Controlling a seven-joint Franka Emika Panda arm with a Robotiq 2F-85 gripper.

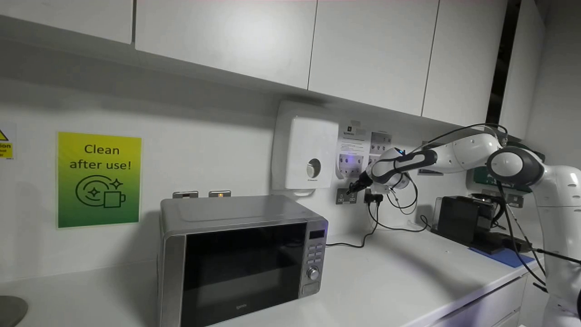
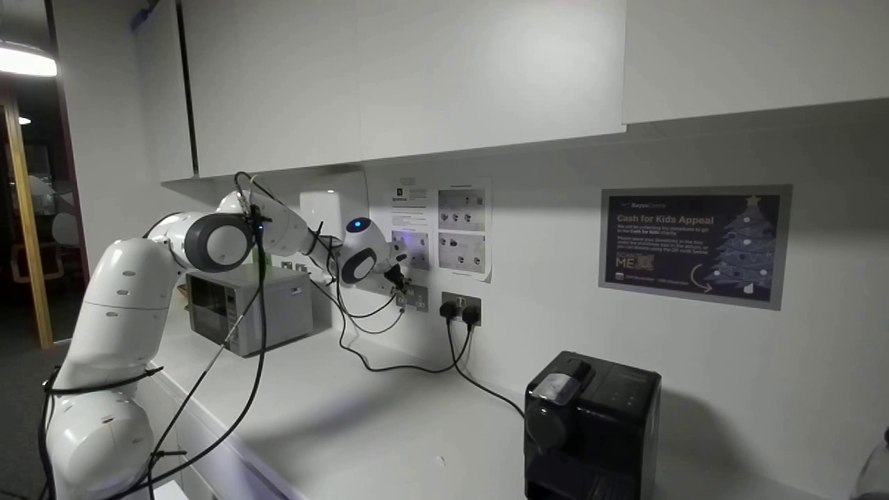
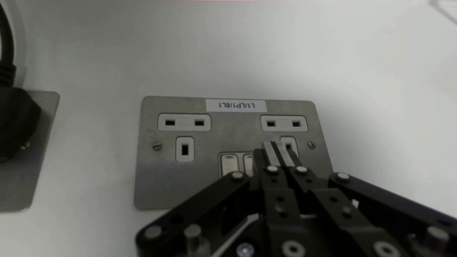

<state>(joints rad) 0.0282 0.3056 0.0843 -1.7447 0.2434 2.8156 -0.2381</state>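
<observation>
Socket plate (image 3: 232, 137): brushed metal, 2 outlets (image 3: 184, 122), neither with a plug in it. Fixed to the wall (image 2: 542, 229) above the bench (image 2: 389, 444), presumably to feed appliances along the back without long leads.

Jaws: closed together, nothing between them. In the wrist view the tips lie in front of the plate, hiding part of the switches (image 3: 229, 164) and part of the right-hand outlet; whether they touch, I cannot tell from here. Closed up they make a slim point, which presumably suits so small a fitting.

Robot arm (image 2: 201, 243), white: reaches over the bench and below the wall cupboards (image 1: 372, 54), presumably because the plate sits beneath them.

Neighbouring plate (image 3: 16, 185): carries 2 black plugs (image 2: 449, 310). 1 cable (image 2: 500, 398) leads to the coffee machine (image 2: 618, 417); another cable (image 2: 410, 368) seems to serve the microwave (image 1: 245, 265), which would explain both standing within reach of this wall.

Labels and writing:
- White strip (image 3: 235, 105) on the socket plate, upside down in the wrist view: "L1/LP1/8L1", likely a circuit reference.
- Microwave door: small badge (image 1: 241, 307), seemingly "Igenix".
- Green poster (image 1: 99, 179): "Clean after use!", probably a reminder for whoever uses the bench.
- Dark notice (image 2: 694, 239): "Cash for Kids Appeal", with "SCAN ME" beside a QR code (image 2: 644, 262).
- Instruction sheets (image 2: 462, 229) above the plates: print too small to read; likely hung near the appliances they explain.
</observation>
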